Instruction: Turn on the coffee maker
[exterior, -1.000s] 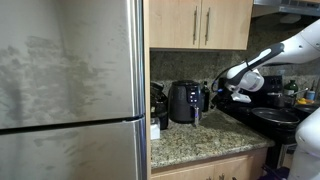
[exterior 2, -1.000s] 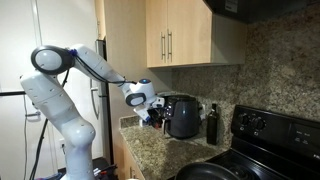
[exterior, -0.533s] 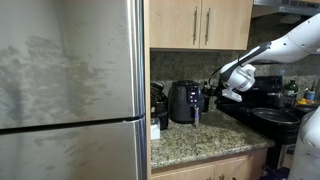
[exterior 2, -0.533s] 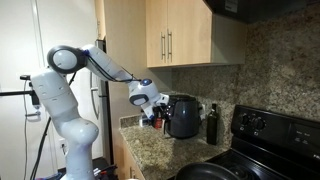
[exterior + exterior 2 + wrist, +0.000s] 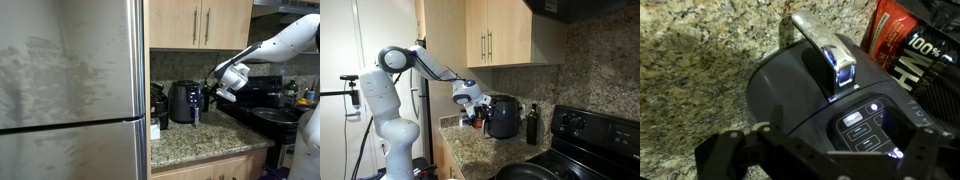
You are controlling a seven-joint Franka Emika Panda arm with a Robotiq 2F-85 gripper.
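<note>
The coffee maker (image 5: pixel 185 102) is a glossy black, rounded appliance on the granite counter; it also shows in the exterior view (image 5: pixel 503 117). In the wrist view its body (image 5: pixel 790 95) fills the frame, with a silver handle (image 5: pixel 825 55) and a lit control panel (image 5: pixel 865 125) with small bluish lights. My gripper (image 5: pixel 212 96) hovers right beside the appliance's front, also seen in the exterior view (image 5: pixel 478 111). In the wrist view the gripper (image 5: pixel 830 165) has its dark fingers spread on either side of the panel, open and empty.
A steel fridge (image 5: pixel 70 90) stands beside the counter. A black stove with pans (image 5: pixel 275 115) is on the other side, also in an exterior view (image 5: pixel 585 140). A dark bottle (image 5: pixel 531 124) stands by the appliance. A red and black bag (image 5: pixel 905 45) lies behind it. Wooden cabinets (image 5: pixel 200 22) hang overhead.
The arm has shifted closer to the coffee maker, the gripper moving slightly up and toward its front. The appliance has not moved.
</note>
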